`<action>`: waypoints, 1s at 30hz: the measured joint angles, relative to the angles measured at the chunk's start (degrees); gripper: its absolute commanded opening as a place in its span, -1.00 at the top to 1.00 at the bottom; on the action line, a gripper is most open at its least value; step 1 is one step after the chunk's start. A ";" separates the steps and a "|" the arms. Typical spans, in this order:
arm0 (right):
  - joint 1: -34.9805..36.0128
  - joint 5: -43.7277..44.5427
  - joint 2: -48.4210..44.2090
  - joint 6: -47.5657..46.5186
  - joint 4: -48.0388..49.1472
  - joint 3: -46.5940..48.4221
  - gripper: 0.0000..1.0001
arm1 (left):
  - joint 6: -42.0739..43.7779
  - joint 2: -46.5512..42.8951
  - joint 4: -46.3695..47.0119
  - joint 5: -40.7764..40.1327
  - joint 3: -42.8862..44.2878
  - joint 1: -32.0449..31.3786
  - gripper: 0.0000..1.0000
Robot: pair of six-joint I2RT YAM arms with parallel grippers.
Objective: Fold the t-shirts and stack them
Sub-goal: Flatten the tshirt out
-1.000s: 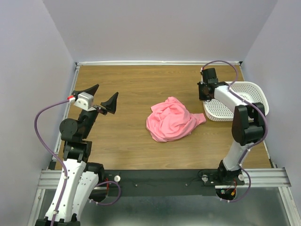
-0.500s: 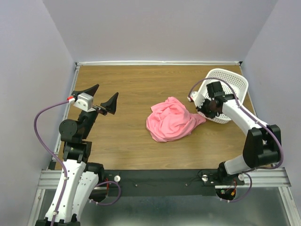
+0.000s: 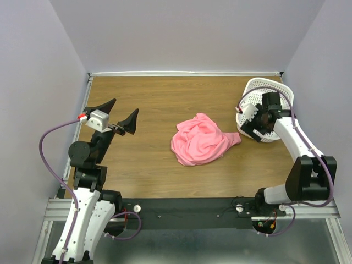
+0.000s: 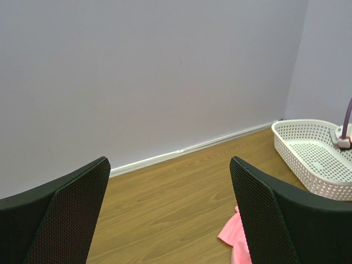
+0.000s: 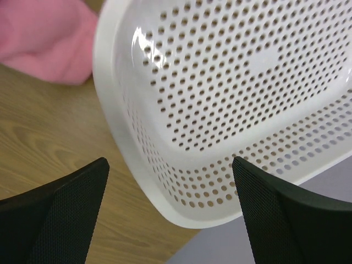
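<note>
One salmon-pink t-shirt (image 3: 201,140) lies crumpled in a heap at the middle of the wooden table; a corner of the t-shirt (image 4: 232,235) shows in the left wrist view and a patch of the t-shirt (image 5: 49,38) in the right wrist view. My left gripper (image 3: 118,115) hovers open at the left, well away from the cloth, and nothing sits in the left gripper (image 4: 170,220). My right gripper (image 3: 263,127) is at the white basket (image 3: 269,91), jaws wide open. Past the right gripper (image 5: 170,220) the basket wall (image 5: 220,82) sits in the gap, touching neither finger.
The perforated basket stands upright on its base at the right rear of the table, close to the right wall. A white strip (image 4: 187,147) marks the table's far edge under the back wall. The basket (image 4: 308,159) holds no cloth.
My right gripper swivelled the basket round flat on the table, then opened its jaws and let go of the rim. The left arm and the t-shirt stayed put.
</note>
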 measured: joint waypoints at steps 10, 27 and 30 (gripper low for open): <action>0.37 -14.01 4.31 34.36 10.93 11.74 -1.00 | 0.00 -0.33 0.00 0.00 0.00 -0.07 -0.95; 1.75 6.27 30.75 68.43 19.32 23.67 -0.91 | 0.00 0.31 -0.02 -0.02 0.00 -0.11 -0.95; 1.88 7.50 31.50 66.71 19.32 23.65 -0.85 | 0.00 0.42 -0.02 -0.02 0.00 -0.11 -0.94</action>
